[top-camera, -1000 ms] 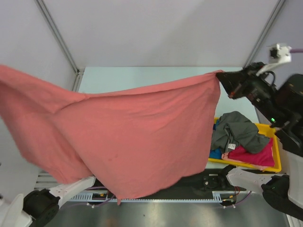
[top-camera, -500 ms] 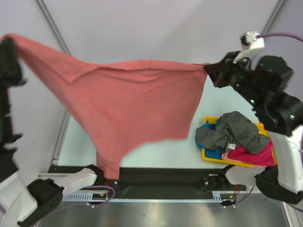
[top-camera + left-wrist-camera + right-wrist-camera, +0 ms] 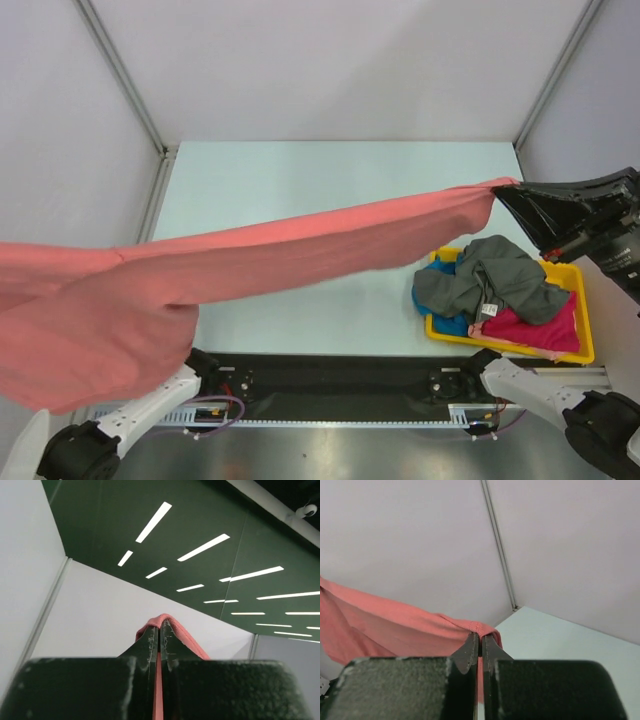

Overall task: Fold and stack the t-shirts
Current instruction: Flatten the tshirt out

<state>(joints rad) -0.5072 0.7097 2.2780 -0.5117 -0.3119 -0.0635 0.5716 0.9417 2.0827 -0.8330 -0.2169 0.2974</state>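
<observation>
Now swings the salmon-red t-shirt [image 3: 300,250] high up over the table [image 3: 330,170], with left claw [image 3: 160,626] and right claw [image 3: 480,637] pinched tight on it, ready to lay flat.

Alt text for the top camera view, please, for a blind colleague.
A salmon-red t-shirt is stretched midair across the table, its right end pinched in the right gripper, its left running out of frame. A yellow tray at right holds a heap of other shirts.
</observation>
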